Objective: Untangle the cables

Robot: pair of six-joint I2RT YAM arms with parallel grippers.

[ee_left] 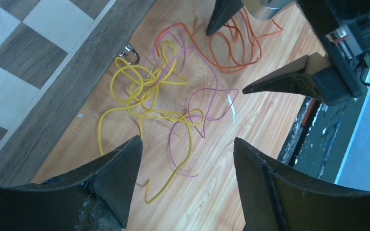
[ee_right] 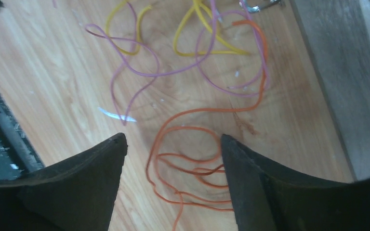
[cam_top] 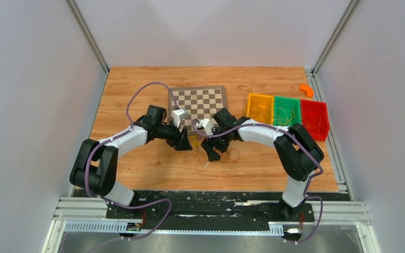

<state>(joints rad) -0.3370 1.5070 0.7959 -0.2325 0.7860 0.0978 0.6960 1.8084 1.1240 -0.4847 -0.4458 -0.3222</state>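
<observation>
Left fingers (ee_left: pixel 118 175): spread wide, empty, yellow cable (ee_left: pixel 161 114) just ahead of the tips.
Cables: yellow knotted with purple cable (ee_left: pixel 215 79) on the worktop (ee_right: pixel 53 86); orange cable (ee_right: pixel 207 110) crossing purple.
Right fingers (ee_right: pixel 255 183): wide apart, empty, orange coil between them.
Progress: barely begun, I'd say; all three need parting.

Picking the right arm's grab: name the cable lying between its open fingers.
The orange cable: its coils lie between the right gripper's fingertips, while the yellow cable and purple cable sit beyond them.
</observation>
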